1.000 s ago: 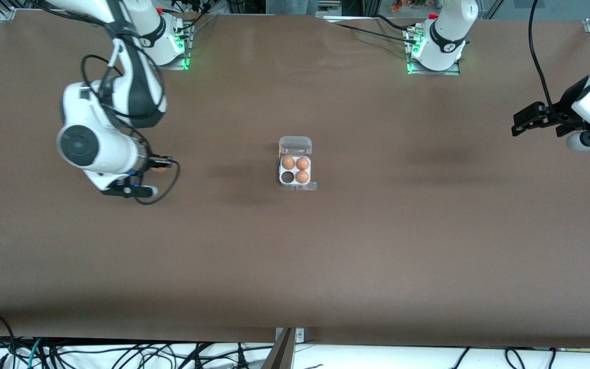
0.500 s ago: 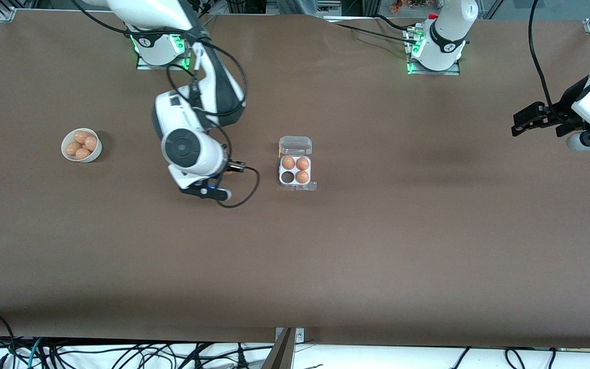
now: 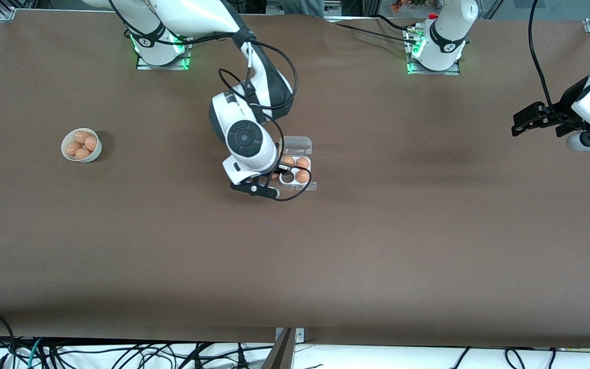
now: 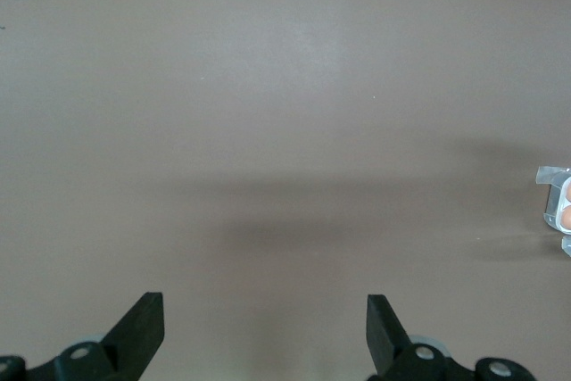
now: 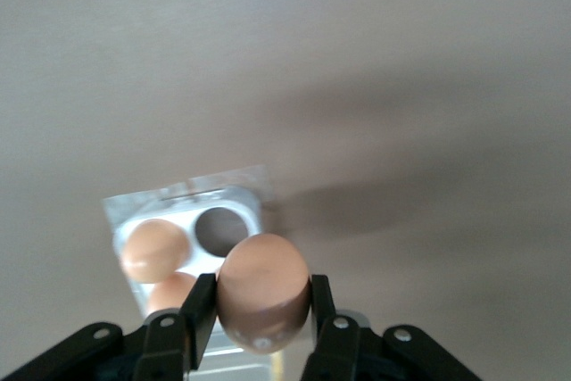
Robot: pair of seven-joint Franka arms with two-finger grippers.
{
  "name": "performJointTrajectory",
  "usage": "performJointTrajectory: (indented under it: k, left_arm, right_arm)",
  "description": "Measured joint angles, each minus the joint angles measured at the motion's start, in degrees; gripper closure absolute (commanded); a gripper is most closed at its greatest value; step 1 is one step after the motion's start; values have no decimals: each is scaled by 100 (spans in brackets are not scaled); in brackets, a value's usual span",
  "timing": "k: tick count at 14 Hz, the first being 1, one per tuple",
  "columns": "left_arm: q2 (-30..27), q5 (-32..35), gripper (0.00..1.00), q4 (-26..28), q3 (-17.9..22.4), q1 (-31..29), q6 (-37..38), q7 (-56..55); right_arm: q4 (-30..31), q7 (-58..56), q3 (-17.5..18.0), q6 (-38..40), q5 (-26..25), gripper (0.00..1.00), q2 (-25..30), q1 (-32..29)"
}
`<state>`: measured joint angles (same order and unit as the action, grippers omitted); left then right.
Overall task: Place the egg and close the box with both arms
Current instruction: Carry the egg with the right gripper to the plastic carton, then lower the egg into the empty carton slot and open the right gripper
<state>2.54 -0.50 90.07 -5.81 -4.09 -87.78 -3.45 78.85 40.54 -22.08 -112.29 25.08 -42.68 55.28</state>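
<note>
Over table (image 3: 428,230): egg (image 5: 264,292) upright

The box (image 3: 295,166) sits on the table (image 3: 377,246) about midway between the two arm bases, its lid (image 3: 295,145) open and lying on the side farther from the front camera. Three eggs (image 3: 302,177) fill three of the box's cells; the empty cell (image 3: 287,178) is the one nearer the front camera, toward the right arm's end. The right gripper (image 5: 262,323) hangs over the box, beside the empty cell, with the egg (image 5: 263,292) between its fingers. From the box, the bowl (image 3: 81,145) of eggs lies well apart toward the right arm's end, and the left gripper (image 3: 523,123) waits well apart over the left arm's end
</note>
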Motion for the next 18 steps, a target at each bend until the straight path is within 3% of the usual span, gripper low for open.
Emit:
performJointTrajectory:
  k: [5, 18]
  left_arm:
    - [0, 0, 0, 0, 0, 0, 0, 0]
    - [6, 0, 0, 0, 0, 0, 34, 0]
  right_arm:
    - [-15, 246, 222, -527, 63, 60, -208, 187]
    - [-16, 252, 305, -523, 68, 55, -346, 17]
